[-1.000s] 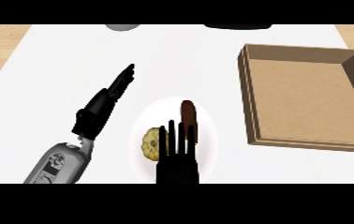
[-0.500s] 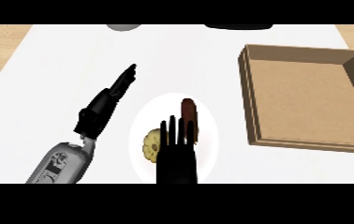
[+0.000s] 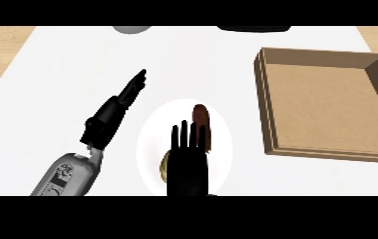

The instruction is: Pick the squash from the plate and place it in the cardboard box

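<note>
A dark reddish-brown elongated shape lies on the white plate [image 3: 151, 133] toward its twelve o'clock side; the right hand [image 3: 189, 163] hangs over the plate with fingers straight and spread, holding nothing, its fingertips overlapping the reddish-brown shape's lower part, so contact cannot be judged; the squash, a yellowish item [image 3: 168, 164] at the plate's seven o'clock, is mostly hidden by the palm. The left hand [image 3: 114, 113] lies at the plate's nine o'clock, fingers straight, pointing to one o'clock; the cardboard box [image 3: 267, 108] sits at three o'clock, cut off by the right edge.
</note>
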You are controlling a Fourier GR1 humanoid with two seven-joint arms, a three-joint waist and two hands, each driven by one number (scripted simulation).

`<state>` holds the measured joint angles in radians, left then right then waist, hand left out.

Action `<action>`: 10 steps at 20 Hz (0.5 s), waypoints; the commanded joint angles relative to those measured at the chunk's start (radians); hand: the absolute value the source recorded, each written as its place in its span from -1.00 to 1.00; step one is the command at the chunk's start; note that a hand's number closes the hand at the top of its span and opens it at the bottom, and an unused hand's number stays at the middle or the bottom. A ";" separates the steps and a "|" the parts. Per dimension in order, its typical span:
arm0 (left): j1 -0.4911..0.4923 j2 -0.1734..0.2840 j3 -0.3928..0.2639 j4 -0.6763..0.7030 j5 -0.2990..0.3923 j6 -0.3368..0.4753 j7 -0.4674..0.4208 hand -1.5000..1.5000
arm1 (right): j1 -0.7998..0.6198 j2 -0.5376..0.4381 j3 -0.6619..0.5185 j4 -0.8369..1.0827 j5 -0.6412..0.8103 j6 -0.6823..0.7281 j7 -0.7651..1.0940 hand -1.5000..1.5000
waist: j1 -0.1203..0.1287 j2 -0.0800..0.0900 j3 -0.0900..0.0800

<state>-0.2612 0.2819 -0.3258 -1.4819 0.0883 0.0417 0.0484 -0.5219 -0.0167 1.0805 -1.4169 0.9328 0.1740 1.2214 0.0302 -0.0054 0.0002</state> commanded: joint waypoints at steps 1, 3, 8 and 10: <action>-0.001 -0.017 -0.008 0.006 -0.024 0.015 -0.009 0.00 | -0.046 0.016 0.015 0.090 -0.029 0.008 0.212 -1.00 | 0.006 0.007 -0.001; -0.026 -0.004 0.011 0.022 -0.002 -0.015 0.012 0.00 | -0.038 0.016 0.044 0.048 -0.021 0.039 0.258 -1.00 | -0.005 0.005 -0.001; -0.031 0.010 0.043 0.009 0.011 -0.022 0.035 0.00 | -0.056 0.016 0.024 0.094 -0.024 0.052 0.229 -1.00 | -0.009 0.004 -0.001; -0.011 -0.017 0.026 0.026 -0.005 -0.014 -0.012 0.00 | -0.044 0.016 0.021 0.129 -0.027 -0.004 0.204 1.00 | -0.010 0.006 -0.001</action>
<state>-0.2737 0.2781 -0.3049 -1.4692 0.0855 0.0289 0.0529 -0.5638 -0.0119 1.0760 -1.3498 0.9030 0.1622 1.2218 0.0275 -0.0082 0.0008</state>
